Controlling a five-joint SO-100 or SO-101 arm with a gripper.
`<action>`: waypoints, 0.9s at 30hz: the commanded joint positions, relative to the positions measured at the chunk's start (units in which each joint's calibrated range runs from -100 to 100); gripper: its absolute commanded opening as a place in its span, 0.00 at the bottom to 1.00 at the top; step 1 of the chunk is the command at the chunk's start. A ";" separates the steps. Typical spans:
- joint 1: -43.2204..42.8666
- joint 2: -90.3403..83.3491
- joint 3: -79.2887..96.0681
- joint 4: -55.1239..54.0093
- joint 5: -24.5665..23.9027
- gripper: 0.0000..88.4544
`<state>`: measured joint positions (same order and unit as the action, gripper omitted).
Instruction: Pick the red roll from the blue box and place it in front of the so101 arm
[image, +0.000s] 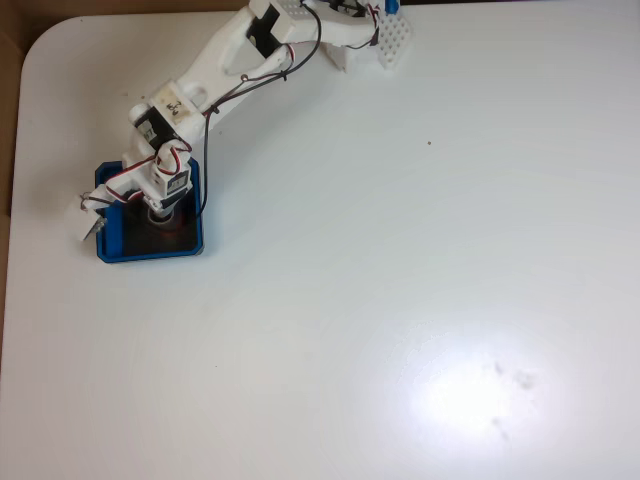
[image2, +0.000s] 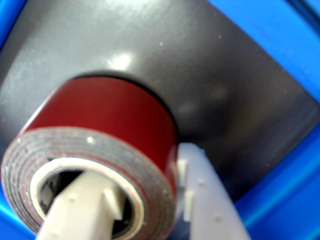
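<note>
The blue box (image: 150, 254) sits near the table's left edge in the fixed view. The white so101 arm (image: 225, 55) reaches down into it from its base at the top. Its gripper (image: 164, 214) points at the box's black floor. In the wrist view the red roll (image2: 110, 117) rests tilted on the black floor of the blue box (image2: 280, 60). The gripper (image2: 145, 172) straddles the roll's wall. One white finger (image2: 82, 205) is inside the pale core hole and the other finger (image2: 202, 200) presses the red outer side. The gripper looks shut on the roll.
The white table (image: 400, 300) stretches wide to the right of the box and below it. Its rounded left edge (image: 18, 150) lies close to the box, with brown ground beyond. A white perforated block (image: 396, 40) stands by the arm's base at the top.
</note>
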<state>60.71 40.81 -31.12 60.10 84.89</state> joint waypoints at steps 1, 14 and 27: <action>0.11 -2.43 -3.47 0.38 -0.13 0.01; 0.30 -11.05 -3.02 0.46 -0.31 0.01; 0.21 -23.51 0.03 0.46 -0.31 0.01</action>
<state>60.81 24.22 -31.12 60.26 84.81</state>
